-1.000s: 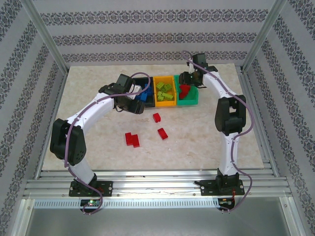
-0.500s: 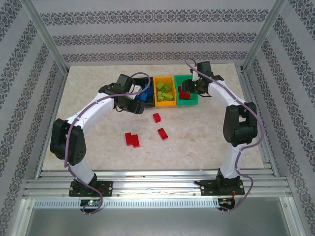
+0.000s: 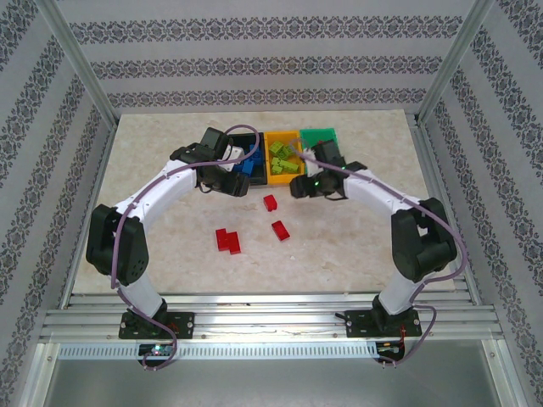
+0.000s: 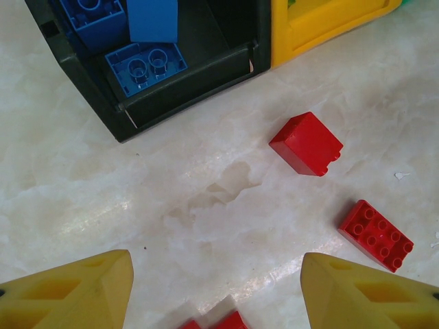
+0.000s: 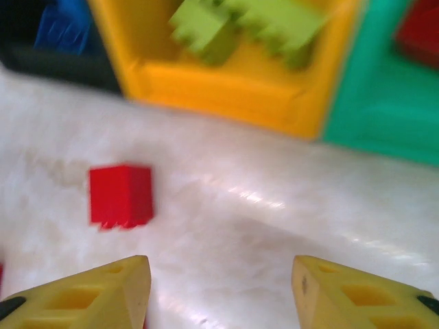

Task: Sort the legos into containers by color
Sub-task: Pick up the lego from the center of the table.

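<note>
- Left gripper: jaws apart, nothing between them. It hangs over bare worktop just beside the black bin, which holds blue legos. Hazard: a descent here may clip and shove the bin's near wall.
- Right gripper: jaws apart, empty, in front of the orange-yellow bin. The wrist view is blurred, so alignment is uncertain.
- Nearest red lego: on the worktop, left of the right gripper's centre line. Hazard: closing uncentred would probably nudge or tip it.
- Remaining red legos: loose, nearer the arm bases. Hazard: both arms converging on one patch may collide.
- Green bin: apparently the red store. Hazard: early release over the lime green legos mis-sorts.
</note>
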{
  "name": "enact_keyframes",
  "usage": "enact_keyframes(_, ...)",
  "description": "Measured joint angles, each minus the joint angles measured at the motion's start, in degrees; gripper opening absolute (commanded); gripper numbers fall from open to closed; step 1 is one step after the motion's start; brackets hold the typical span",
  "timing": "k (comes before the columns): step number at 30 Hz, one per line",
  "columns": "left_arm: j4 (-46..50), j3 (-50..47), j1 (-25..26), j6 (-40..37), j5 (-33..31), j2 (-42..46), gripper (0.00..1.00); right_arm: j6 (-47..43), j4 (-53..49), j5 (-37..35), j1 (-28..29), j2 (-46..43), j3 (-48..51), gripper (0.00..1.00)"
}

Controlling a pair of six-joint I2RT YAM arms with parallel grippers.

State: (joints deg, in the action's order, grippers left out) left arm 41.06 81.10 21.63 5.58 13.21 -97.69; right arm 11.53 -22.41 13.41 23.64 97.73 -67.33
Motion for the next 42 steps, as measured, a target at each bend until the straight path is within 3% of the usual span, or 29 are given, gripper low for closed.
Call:
enact_keyframes(6, 0.02, 0.00, 0.00, 0.00, -0.02, -0.02, 0.66, -1.42, -1.25, -1.07, 8.35, -0.17, 4.55, 0.60)
enact_keyframes(20, 0.02, 0.00, 0.00, -0.02, 0.00, -0.02, 0.66, -1.73, -3.43, -5.79, 15.67, 4.96, 4.04, 0.60)
enact_keyframes(24, 0.02, 0.00, 0.00, -0.02, 0.00, -0.02, 0.66, -1.70, -3.93, -7.17, 16.79, 5.99, 3.54, 0.57)
enact_keyframes(27, 0.02, 0.00, -0.02, -0.02, 0.00, -0.02, 0.66, -1.70, -4.07, -8.02, 17.42, 6.54, 3.34, 0.47)
enact_keyframes(29, 0.02, 0.00, 0.00, 0.00, 0.00, -0.02, 0.66, -1.73, -4.09, -8.20, 17.51, 6.95, 3.30, 0.36)
enact_keyframes(36, 0.02, 0.00, 0.00, -0.02, 0.00, -0.09, 0.66, -0.96, -3.61, -7.54, 16.55, 6.97, 3.21, 0.33)
enact_keyframes(42, 0.02, 0.00, 0.00, 0.00, 0.02, -0.09, 0.66, 0.50, -0.79, -2.40, 6.05, 4.79, 3.15, 0.26)
